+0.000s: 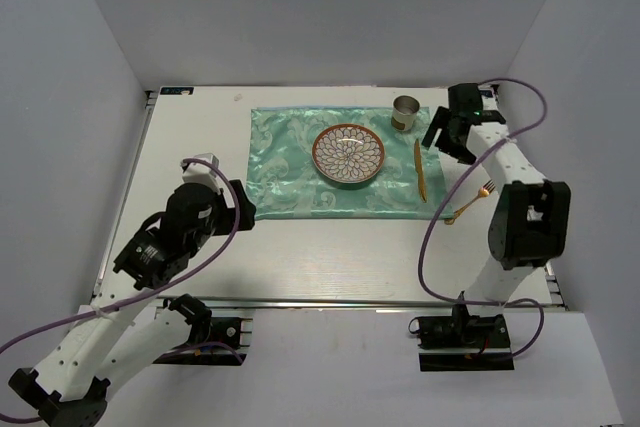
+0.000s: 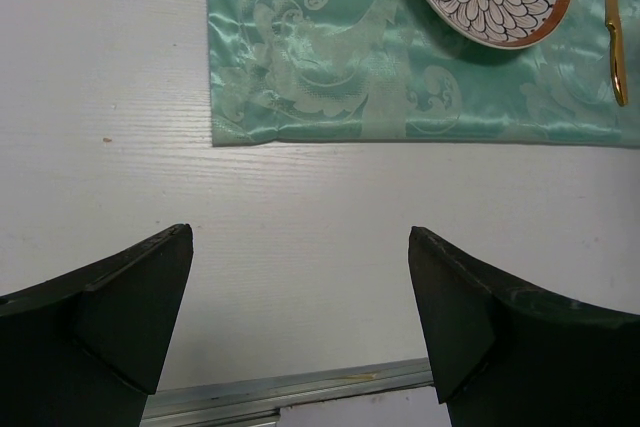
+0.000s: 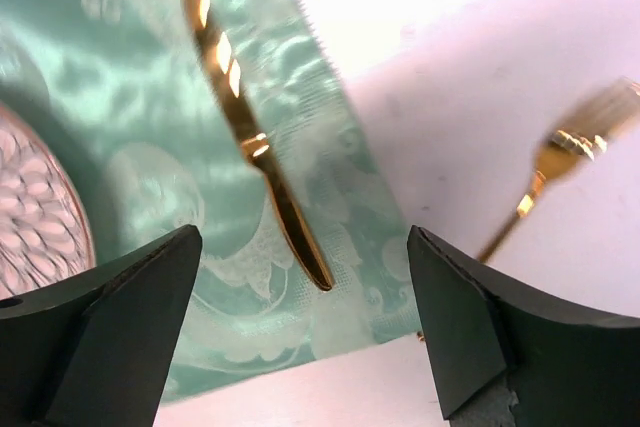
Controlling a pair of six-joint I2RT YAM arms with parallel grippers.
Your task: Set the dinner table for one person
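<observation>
Left tool [image 2: 300, 237] spread wide, empty, over desk [image 2: 120, 177]. Right tool [image 3: 305, 237] also wide, empty, above knife [image 3: 250, 132] on mat [image 3: 120, 97]; fork [image 3: 565, 142] on desk beside mat.

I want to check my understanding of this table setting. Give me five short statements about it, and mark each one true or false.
1. The plate lies on the green mat. True.
2. The gold fork lies on the mat. False: it lies on the bare dinner table, to the right of the mat.
3. The gold knife lies on the mat, right of the plate. True.
4. The metal cup stands on the plate. False: it stands near the mat's far right corner, apart from the plate.
5. The jaws of the right gripper hold the knife. False: they stand open and empty above it.
</observation>
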